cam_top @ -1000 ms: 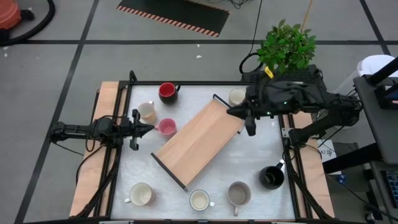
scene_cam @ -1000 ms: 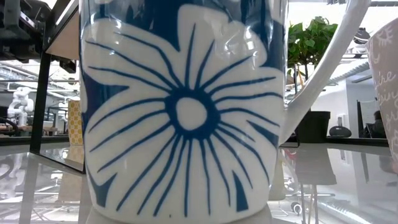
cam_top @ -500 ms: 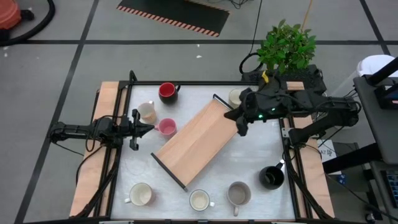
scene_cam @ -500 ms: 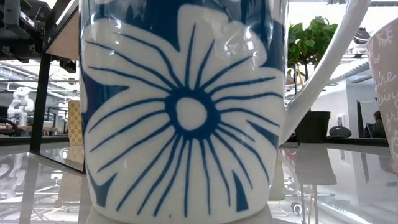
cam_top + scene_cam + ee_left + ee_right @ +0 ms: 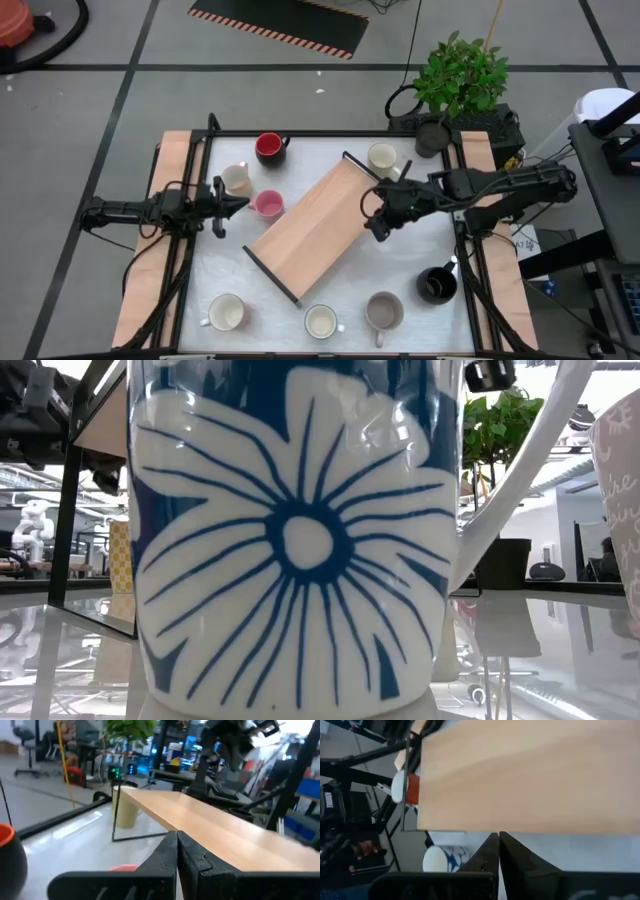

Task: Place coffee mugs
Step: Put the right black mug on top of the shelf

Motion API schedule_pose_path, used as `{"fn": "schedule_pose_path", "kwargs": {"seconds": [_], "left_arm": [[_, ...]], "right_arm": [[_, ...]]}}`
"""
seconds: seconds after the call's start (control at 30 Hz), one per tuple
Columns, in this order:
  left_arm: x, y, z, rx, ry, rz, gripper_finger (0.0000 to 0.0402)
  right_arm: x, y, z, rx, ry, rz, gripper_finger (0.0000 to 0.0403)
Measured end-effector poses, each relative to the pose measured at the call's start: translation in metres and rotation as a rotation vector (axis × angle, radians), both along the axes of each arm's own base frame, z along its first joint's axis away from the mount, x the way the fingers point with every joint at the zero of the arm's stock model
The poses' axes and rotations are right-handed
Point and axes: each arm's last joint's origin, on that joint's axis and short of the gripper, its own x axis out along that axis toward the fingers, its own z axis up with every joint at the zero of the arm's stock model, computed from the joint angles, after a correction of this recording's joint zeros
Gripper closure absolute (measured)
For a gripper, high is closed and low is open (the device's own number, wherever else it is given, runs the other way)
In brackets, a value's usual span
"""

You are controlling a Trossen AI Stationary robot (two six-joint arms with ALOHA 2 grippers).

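Coffee mugs, eight, all standing loose on the worktop (image 5: 440,255), none yet on the wooden shelf (image 5: 320,228) that lies diagonally across the middle.
- Far edge: red-and-dark mug (image 5: 268,147); cream mug (image 5: 381,156) just beside the shelf's far corner.
- Left of the shelf: a cream mug (image 5: 236,180) and the pink mug (image 5: 267,205), near each other.
- Near edge: cream mug (image 5: 227,313), cream mug (image 5: 321,322), grey mug (image 5: 383,311); the low view is filled by a blue-and-white flower pattern, which is probably one of these seen from the side.
- Right, near side: black mug (image 5: 436,285).

Claws.
- Right claw (image 5: 379,226): pressed together, empty, hovering at the shelf's right long edge; its own view looks straight onto the shelf board.
- Left claw (image 5: 222,208): pressed together, empty, raised at the left, its tip well above the pink mug.

Risks, as you proceed.
- With fingers pressed together, no mug can be taken; spread them before you descend, or you will shove a mug instead of gripping it.
- The left claw is well above the pink mug, but a careless descent could tip it or knock it into the cream one.
- The right arm reaches past the far cream mug; a careless swing could clip it, or strike the shelf frame and shift the shelf.
- The plant (image 5: 461,78) stands off the worktop's far right corner; keep the right arm's elbow away from it.
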Motion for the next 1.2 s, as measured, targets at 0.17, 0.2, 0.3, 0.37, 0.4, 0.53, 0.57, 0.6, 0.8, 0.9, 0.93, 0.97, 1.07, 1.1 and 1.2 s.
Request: {"fn": "schedule_pose_path", "kwargs": {"seconds": [0.17, 0.2, 0.3, 0.37, 0.4, 0.53, 0.57, 0.6, 0.8, 0.9, 0.93, 0.97, 1.07, 1.1, 1.2], "left_arm": [[0.0, 0.0, 0.002, -0.076, -0.03, 0.001, 0.04], [0.0, 0.0, 0.002, -0.084, -0.038, 0.001, 0.04], [0.0, 0.0, 0.002, -0.097, -0.043, 0.0, 0.04], [0.0, 0.0, 0.003, -0.137, -0.051, -0.003, 0.04], [0.0, 0.0, 0.003, -0.161, -0.055, -0.004, 0.04], [0.0, 0.0, 0.003, -0.191, -0.06, -0.006, 0.04], [0.0, 0.0, 0.003, -0.192, -0.061, -0.007, 0.04], [0.0, 0.0, 0.003, -0.193, -0.062, -0.007, 0.04], [0.0, 0.0, 0.003, -0.205, -0.064, -0.008, 0.04], [0.0, 0.0, 0.003, -0.212, -0.064, -0.008, 0.04], [0.0, 0.0, 0.003, -0.212, -0.064, -0.008, 0.04], [0.0, 0.0, 0.003, -0.212, -0.064, -0.008, 0.04], [0.0, 0.0, 0.002, -0.212, -0.057, -0.007, 0.04], [0.0, 0.0, 0.001, -0.212, -0.049, -0.007, 0.04], [0.0, 0.0, 0.0, -0.21, -0.032, -0.006, 0.04]], "right_arm": [[-0.013, 0.006, -0.001, 0.038, 0.073, -0.014, 0.0403], [-0.016, 0.006, 0.0, 0.04, 0.081, -0.029, 0.0403], [-0.021, 0.002, 0.004, 0.058, 0.074, -0.07, 0.0403], [-0.023, -0.005, 0.007, 0.063, 0.063, -0.099, 0.0403], [-0.024, -0.008, 0.007, 0.065, 0.057, -0.113, 0.0403], [-0.025, -0.014, 0.009, 0.099, 0.058, -0.133, 0.0403], [-0.025, -0.014, 0.009, 0.126, 0.064, -0.121, 0.0403], [-0.026, -0.013, 0.009, 0.156, 0.072, -0.11, 0.0403], [-0.035, 0.003, 0.004, 0.298, 0.211, -0.065, 0.0403], [-0.042, 0.011, 0.0, 0.311, 0.29, -0.077, 0.0403], [-0.044, 0.014, -0.001, 0.314, 0.317, -0.078, 0.0403], [-0.047, 0.017, -0.002, 0.313, 0.341, -0.075, 0.0403], [-0.053, 0.026, -0.004, 0.305, 0.399, -0.058, 0.0403], [-0.055, 0.029, -0.004, 0.299, 0.409, -0.044, 0.0403], [-0.061, 0.036, -0.006, 0.266, 0.442, 0.009, 0.0403]]}}
